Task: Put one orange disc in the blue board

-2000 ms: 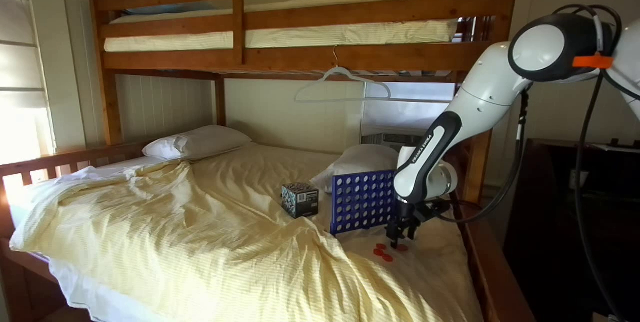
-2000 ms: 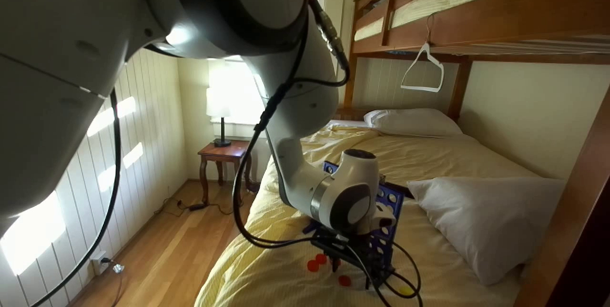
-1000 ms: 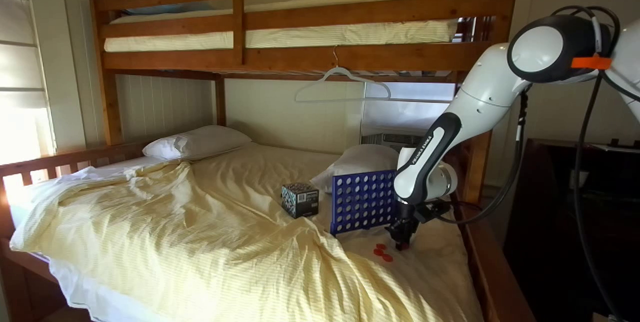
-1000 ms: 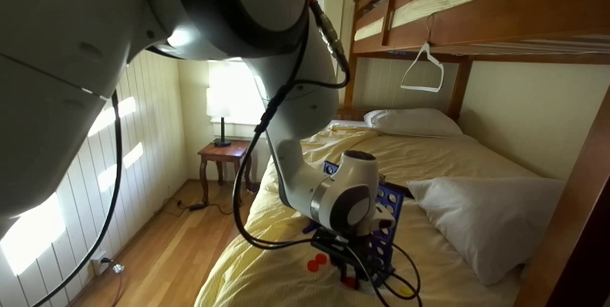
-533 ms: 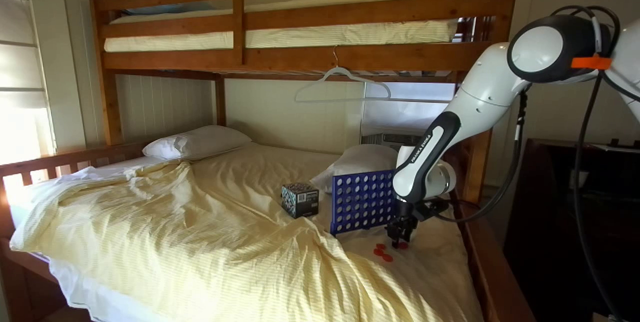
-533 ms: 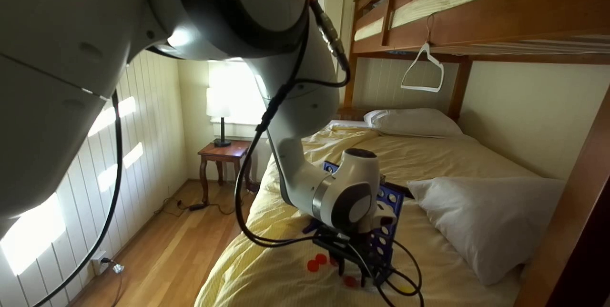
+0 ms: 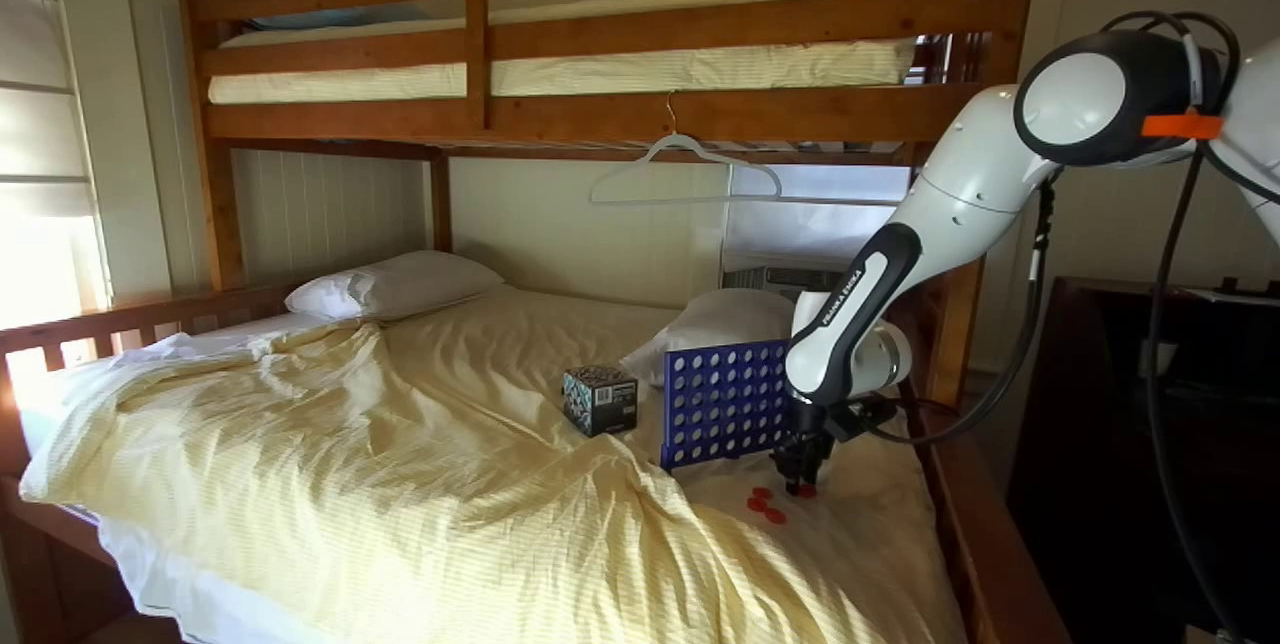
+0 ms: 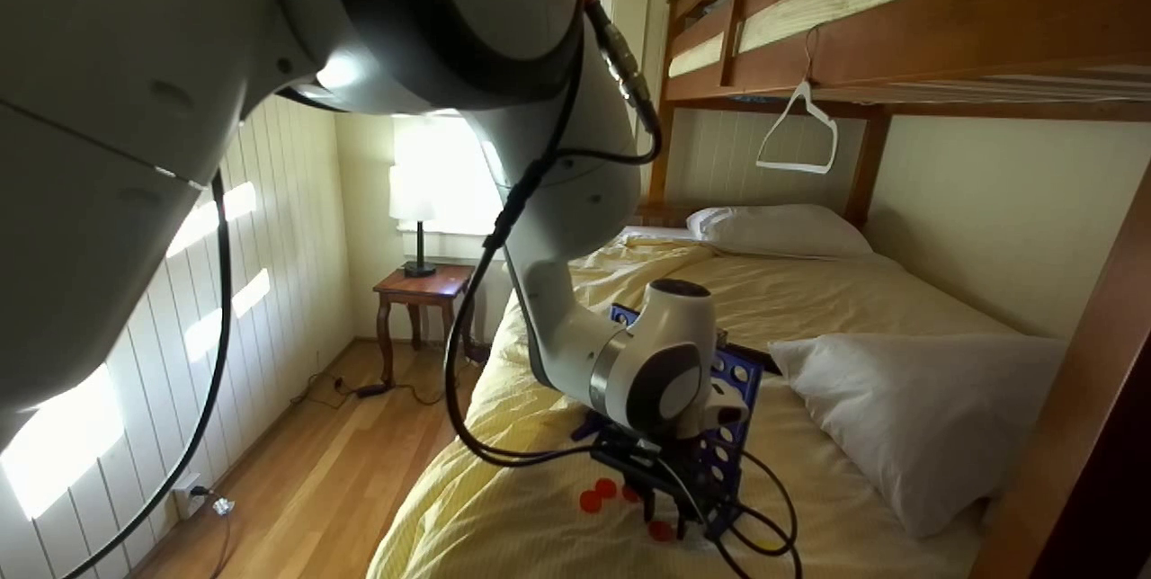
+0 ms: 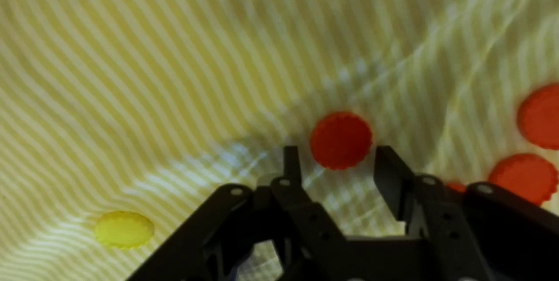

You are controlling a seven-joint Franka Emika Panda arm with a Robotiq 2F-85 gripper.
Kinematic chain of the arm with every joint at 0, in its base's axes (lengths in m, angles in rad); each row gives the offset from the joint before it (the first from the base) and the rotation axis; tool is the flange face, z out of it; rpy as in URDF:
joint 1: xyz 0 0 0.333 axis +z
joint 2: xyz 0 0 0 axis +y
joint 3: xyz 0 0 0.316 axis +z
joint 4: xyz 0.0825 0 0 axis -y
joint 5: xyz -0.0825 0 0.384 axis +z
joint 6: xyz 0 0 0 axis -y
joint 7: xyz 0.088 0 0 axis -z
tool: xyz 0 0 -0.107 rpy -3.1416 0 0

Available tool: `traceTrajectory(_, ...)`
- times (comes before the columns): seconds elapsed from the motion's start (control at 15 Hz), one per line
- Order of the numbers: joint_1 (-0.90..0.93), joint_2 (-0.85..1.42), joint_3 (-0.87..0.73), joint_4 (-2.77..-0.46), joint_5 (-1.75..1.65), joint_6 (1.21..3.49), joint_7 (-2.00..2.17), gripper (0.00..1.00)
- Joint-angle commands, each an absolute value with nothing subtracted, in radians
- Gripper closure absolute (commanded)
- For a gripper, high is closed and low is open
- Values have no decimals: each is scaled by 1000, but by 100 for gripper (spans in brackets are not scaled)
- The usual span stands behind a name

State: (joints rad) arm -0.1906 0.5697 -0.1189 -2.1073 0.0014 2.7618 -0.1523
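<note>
Disc [image 9: 341,140], one, orange-red: flat on the striped cloth [image 9: 131,54], between the fingers of the gripper [image 9: 338,154], seemingly nearer the finger on the side of the spare orange discs [image 9: 524,179].

Gripper: fingers spread, pointing down, nothing held (whether the tips meet the cloth cannot be told).

Board [image 7: 723,404], blue: upright, near the gripper in both exterior views.

Yellow disc [image 9: 124,230], one: off to the other side, not wanted.

Step in hand, by judgement: the pick-up. Centre the gap on the disc first; its middle looks slightly beyond the line of the tips, so a small shift that way should set the pads across its full width. Lower until the tips just dent the cloth (soft, so it may ruck or get pinched), then close slowly on the rim; a thin edge could slip.

Bearing: face up, round, hence no long axis and no pointing end; short axis roughly vertical. For the board's top, it should need turning on edge.
</note>
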Motion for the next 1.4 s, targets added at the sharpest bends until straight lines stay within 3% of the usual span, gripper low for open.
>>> traceTrajectory(0.0,-176,585,-135,-2087,-35,2746,-130,31)
traceTrajectory(0.07,-176,585,-134,-2087,-38,2745,-131,62)
traceTrajectory(0.2,-176,585,-134,-2088,-41,2744,-131,63)
traceTrajectory(0.47,-175,586,-135,-2088,-48,2742,-131,91)
traceTrajectory(0.6,-175,587,-135,-2088,-49,2743,-131,92)
traceTrajectory(0.73,-177,582,-132,-2093,-46,2748,-131,100)
traceTrajectory(1.07,-195,529,-115,-2130,-29,2774,-147,100)
traceTrajectory(1.13,-194,525,-118,-2130,-29,2770,-142,74)
traceTrajectory(1.33,-196,504,-116,-2138,-30,2755,-148,59)
